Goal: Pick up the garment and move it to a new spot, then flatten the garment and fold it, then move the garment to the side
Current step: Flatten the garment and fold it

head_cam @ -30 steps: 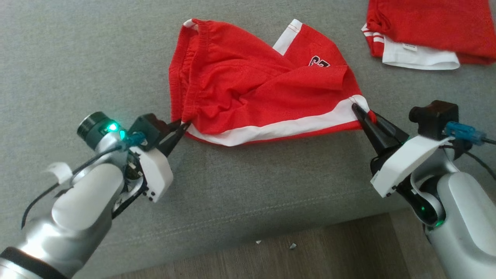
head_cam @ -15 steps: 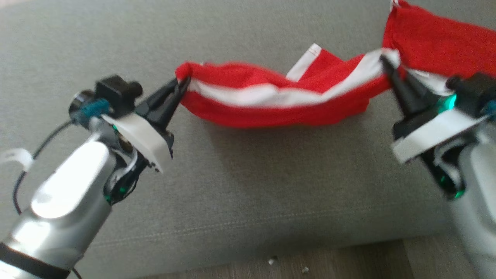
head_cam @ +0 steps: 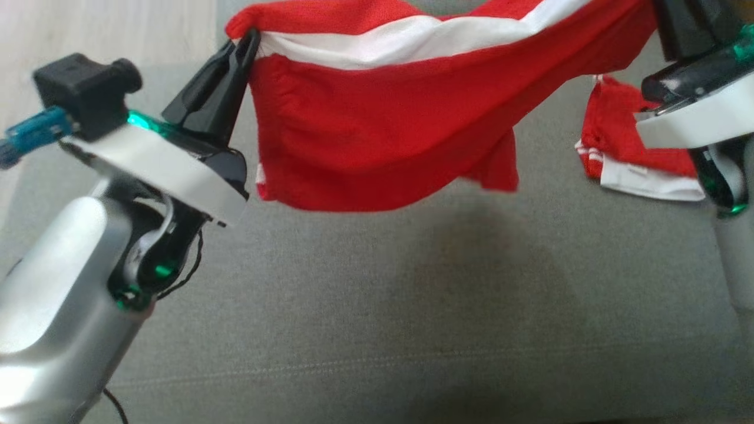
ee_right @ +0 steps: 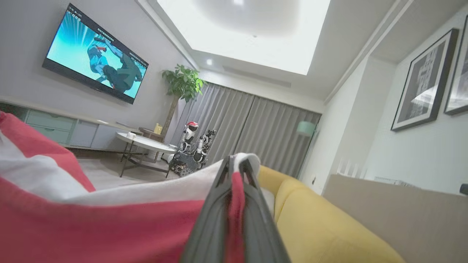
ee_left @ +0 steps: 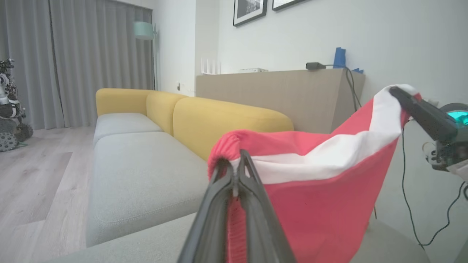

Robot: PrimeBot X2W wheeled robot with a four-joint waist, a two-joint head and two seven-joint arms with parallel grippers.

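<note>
Head view | left end effector (head_cam: 247, 44) and right end effector (ee_right: 236, 164) clamping red shorts (head_cam: 383, 135) at white-striped corners | cloth sagging limp, likely light, soft | corner grips suiting it

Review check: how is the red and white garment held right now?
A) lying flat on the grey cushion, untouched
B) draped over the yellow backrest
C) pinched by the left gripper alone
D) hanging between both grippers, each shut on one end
D: the left gripper and the right gripper each pinch an end of the garment, which sags between them above the grey cushion.
</note>
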